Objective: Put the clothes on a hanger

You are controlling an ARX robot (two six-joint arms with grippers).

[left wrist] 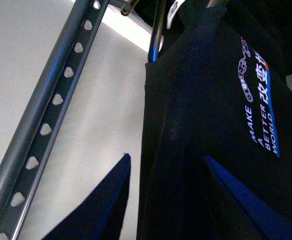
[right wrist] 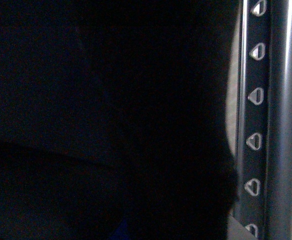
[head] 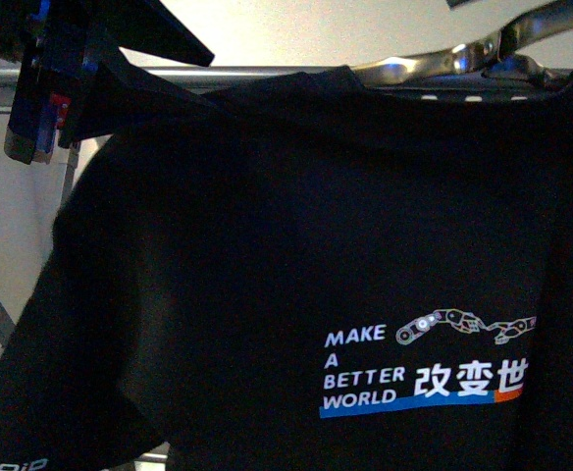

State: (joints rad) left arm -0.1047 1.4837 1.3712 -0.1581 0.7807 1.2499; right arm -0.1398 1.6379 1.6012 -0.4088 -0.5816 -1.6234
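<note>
black and soft, the t-shirt [head: 267, 245] hangs limp against the clothes rail [head: 169, 75], its shoulders up at the bar, where a shiny wire hanger [head: 414, 65] shows by the collar. it looks light and floppy, likely to slide on smooth metal, so a pinch at the doubled shoulder seam or collar should hold better than the printed chest. the left end effector [left wrist: 166, 157] has its jaws wide apart astride the shirt's edge, gripping nothing. the right end effector's fingers are lost against dark cloth, so i cannot tell.
</note>
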